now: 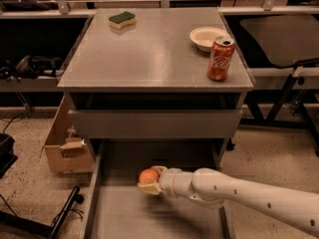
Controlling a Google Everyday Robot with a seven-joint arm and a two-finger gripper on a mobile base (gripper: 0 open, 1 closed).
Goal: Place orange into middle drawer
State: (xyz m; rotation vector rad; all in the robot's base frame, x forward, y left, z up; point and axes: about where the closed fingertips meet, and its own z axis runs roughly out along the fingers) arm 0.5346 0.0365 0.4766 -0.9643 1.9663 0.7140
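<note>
I'm watching my gripper (pixel 151 179) clamping the round, matte-skinned orange (pixel 147 175) over the open middle drawer (pixel 149 216), a flat grey metal tray extending toward the camera. The fruit, being round, is showing no long axis.

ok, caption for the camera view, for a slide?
Gripper holding the orange over the open middle drawer; soda can and bowl on the cabinet top.

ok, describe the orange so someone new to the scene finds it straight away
Start at the grey cabinet in the centre, then drop to the open middle drawer pulled out below. Over its floor, the hand on the white arm grips the orange. It is a small round matte fruit, unlike the shiny red soda can on the cabinet top.
</note>
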